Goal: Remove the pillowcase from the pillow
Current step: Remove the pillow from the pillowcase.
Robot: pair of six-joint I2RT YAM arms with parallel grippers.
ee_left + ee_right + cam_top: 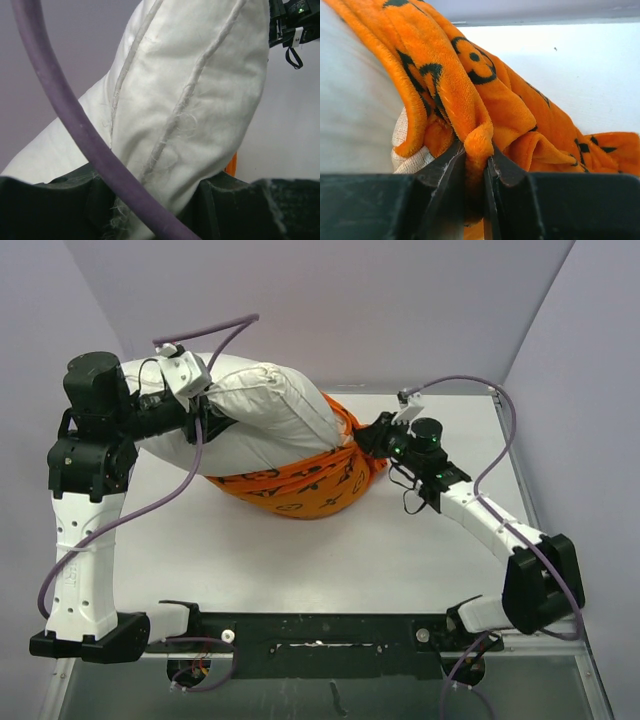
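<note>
The white pillow (265, 410) is held up over the back of the table, its left and middle bare. The orange pillowcase (305, 485) with black motifs is bunched around its right end and underside. My left gripper (208, 412) is shut on a fold near the pillow's middle; in the left wrist view the white seamed pillow (190, 100) is pinched between the fingers (235, 205). My right gripper (366, 436) is shut on a fold of the pillowcase at its right end; the right wrist view shows the orange pillowcase (470, 85) clamped between the fingertips (450, 165).
A purple cable (75, 125) crosses the left wrist view in front of the pillow. Grey walls stand close behind and at both sides (330, 300). The white tabletop (330, 560) lies between the pillow and the arm bases.
</note>
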